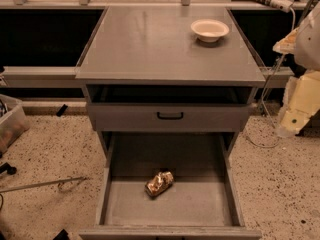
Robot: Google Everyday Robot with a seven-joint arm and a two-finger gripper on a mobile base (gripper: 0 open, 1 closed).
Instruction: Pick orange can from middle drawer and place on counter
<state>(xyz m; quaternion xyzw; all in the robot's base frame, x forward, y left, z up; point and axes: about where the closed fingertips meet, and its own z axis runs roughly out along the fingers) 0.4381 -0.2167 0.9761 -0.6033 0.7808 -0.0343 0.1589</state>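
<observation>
The gripper [297, 109] hangs at the right edge of view, beside the counter [150, 44]; it is open. Down and to its left, the drawer [192, 206] stands pulled out, holding only the can [159, 183], tipped on its side mid-floor. Up and left of the gripper, an empty bowl [210, 30] sits on the counter.

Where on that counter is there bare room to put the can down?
The counter's left half and front are bare; only the back right is taken, by the white bowl. The orange can lies in the middle drawer; the hand hangs right of the cabinet.
</observation>
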